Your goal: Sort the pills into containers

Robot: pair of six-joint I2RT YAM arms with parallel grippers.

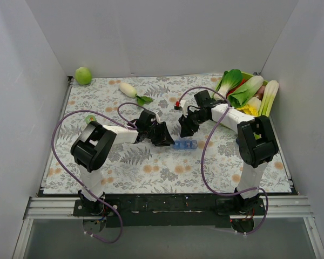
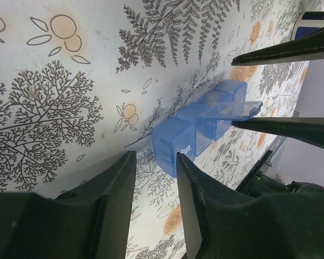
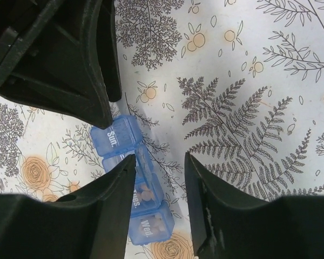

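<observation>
The containers (image 1: pixel 184 144) are a short strip of joined translucent blue cubes lying on the fern-print cloth at mid table. In the right wrist view (image 3: pixel 116 137) the cubes read Sun., Tues. and Wed. Small pale pills (image 3: pixel 146 193) lie in the Tues. and Wed. cubes. One lid (image 2: pixel 235 109) stands open. My left gripper (image 2: pixel 155 162) is open, with the Sun. end of the strip (image 2: pixel 173 141) just between its fingertips. My right gripper (image 3: pixel 159 162) is open above the strip's middle, its left finger over the open cube. Both grippers meet at the strip in the top view.
A green round fruit (image 1: pixel 83 75) and a white radish (image 1: pixel 128 89) lie at the back left. A pile of leafy vegetables (image 1: pixel 248 91) fills the back right corner. A small green object (image 1: pixel 89 117) sits behind my left arm. White walls enclose the table.
</observation>
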